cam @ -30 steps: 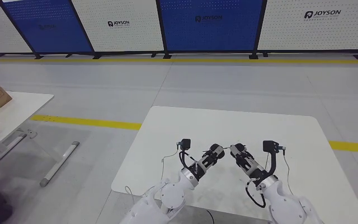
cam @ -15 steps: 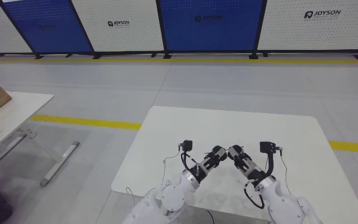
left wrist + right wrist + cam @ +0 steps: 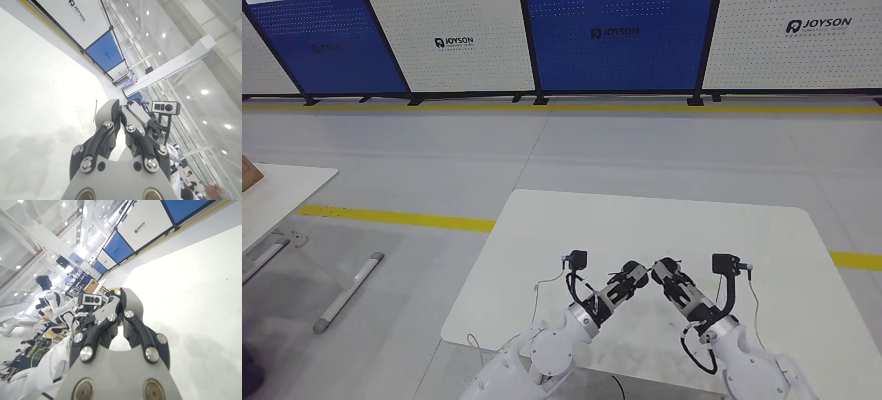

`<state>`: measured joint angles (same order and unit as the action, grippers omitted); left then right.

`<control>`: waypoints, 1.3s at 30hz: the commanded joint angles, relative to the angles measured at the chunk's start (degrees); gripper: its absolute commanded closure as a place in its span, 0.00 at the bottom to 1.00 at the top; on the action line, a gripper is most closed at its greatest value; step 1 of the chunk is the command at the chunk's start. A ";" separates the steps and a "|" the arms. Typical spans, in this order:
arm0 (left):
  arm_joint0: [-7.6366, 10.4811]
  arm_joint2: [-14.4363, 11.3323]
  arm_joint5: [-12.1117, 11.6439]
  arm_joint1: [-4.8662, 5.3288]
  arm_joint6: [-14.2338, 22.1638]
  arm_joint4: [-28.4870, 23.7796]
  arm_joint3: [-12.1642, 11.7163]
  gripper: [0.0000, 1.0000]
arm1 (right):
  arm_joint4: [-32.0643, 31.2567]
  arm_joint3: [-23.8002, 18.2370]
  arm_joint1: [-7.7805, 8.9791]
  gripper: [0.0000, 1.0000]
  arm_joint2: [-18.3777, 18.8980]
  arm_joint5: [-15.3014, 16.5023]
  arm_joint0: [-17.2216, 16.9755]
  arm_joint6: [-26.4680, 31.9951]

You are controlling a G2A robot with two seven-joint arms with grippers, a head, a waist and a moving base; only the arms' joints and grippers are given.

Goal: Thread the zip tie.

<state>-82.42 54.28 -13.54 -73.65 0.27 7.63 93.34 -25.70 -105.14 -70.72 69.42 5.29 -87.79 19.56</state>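
Over the near middle of the white, round-cornered table [image 3: 742, 225], the left gripper [image 3: 119, 105] and the right gripper [image 3: 118, 295] meet tip to tip. Each has its fingers pressed narrowly together, and I cannot tell whether either pinches anything. The thin black plastic zip tie [image 3: 95, 111] shows against the tabletop just beside the left gripper's finger.

You have one thin black plastic zip tie [image 3: 95, 110] to judge: a fine dark strand seen against the white table top [image 3: 37, 75], just beside the pale outer finger of the left gripper [image 3: 120, 108]. It runs almost straight with a slight bend, unlooped. Its small head is at the far end and its pointed tail ends close to that finger's edge. You cannot tell whether it lies flat on the table or is held above it
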 commanded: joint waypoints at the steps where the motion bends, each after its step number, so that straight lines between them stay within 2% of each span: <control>1: -0.12 0.12 -0.35 0.02 -0.06 0.09 0.30 1.00 | -0.40 0.20 0.00 1.00 -0.31 -0.50 0.30 0.66; 18: -0.89 1.32 1.07 0.34 1.05 0.93 1.65 1.00 | -0.72 -0.47 0.11 1.00 -0.25 -1.36 0.73 1.48; 30: -0.96 1.24 0.99 0.32 1.10 1.02 1.68 1.00 | 0.62 0.61 0.18 1.00 -0.05 -1.12 1.30 2.59; 31: -0.95 1.23 0.99 0.32 1.12 1.01 1.66 0.94 | 0.61 0.61 0.19 1.00 -0.01 -1.10 1.27 2.59; 32: -0.94 1.19 1.20 0.32 1.41 1.03 1.49 0.79 | 0.61 0.59 0.20 1.00 0.03 -1.08 1.24 2.59; 33: -0.86 1.19 1.49 0.33 1.70 1.03 1.46 0.76 | 0.61 0.59 0.21 1.00 0.05 -1.07 1.22 2.57; 35: -0.80 1.20 1.52 0.32 1.75 0.86 1.48 0.61 | 0.59 0.57 0.23 1.00 0.07 -1.11 1.19 2.49; 39: -0.69 1.08 1.31 0.28 1.79 0.77 1.40 0.56 | 0.16 0.60 0.24 1.00 0.06 -1.41 1.11 2.00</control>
<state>-83.13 55.37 -12.14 -73.35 2.13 8.42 94.73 -25.47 -104.55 -70.48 69.51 3.94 -86.66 21.65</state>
